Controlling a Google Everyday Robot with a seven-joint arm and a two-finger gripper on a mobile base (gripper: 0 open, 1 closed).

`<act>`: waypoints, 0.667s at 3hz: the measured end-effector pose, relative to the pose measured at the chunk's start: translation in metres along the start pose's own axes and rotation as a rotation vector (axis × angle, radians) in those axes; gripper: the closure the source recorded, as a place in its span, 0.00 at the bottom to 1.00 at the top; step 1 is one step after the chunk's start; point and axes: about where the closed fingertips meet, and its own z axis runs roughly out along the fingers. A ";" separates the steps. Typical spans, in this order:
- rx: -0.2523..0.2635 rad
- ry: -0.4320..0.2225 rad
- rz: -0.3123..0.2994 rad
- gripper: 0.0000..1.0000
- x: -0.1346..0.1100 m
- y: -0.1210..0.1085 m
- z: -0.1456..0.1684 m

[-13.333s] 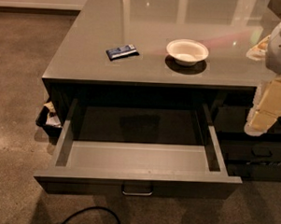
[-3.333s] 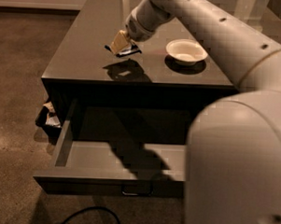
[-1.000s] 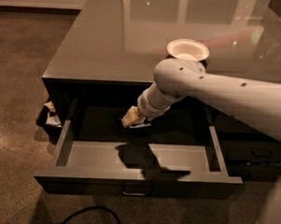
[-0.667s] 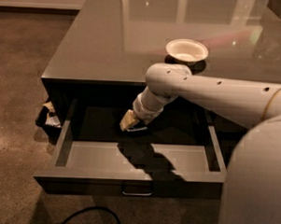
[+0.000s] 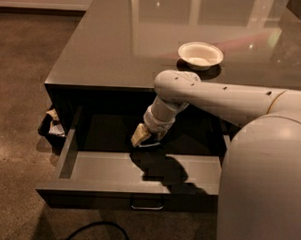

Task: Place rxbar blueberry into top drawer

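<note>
The gripper (image 5: 141,135) hangs low inside the open drawer (image 5: 100,171), near its back and about mid-width, above its own shadow. Whether it is clenched or released I cannot tell, and the bar cannot be made out in the dark at its tip. 1 white bowl (image 5: 200,55) sits on the bench (image 5: 108,50), behind the arm

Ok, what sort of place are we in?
Likely an office break area or test kitchen: a grey counter with an open drawer, a white bowl, bare concrete floor. The hand is in the drawer.
</note>
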 end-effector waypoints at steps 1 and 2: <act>0.010 0.043 0.016 1.00 0.012 0.001 -0.009; 0.011 0.064 0.017 1.00 0.020 0.008 -0.021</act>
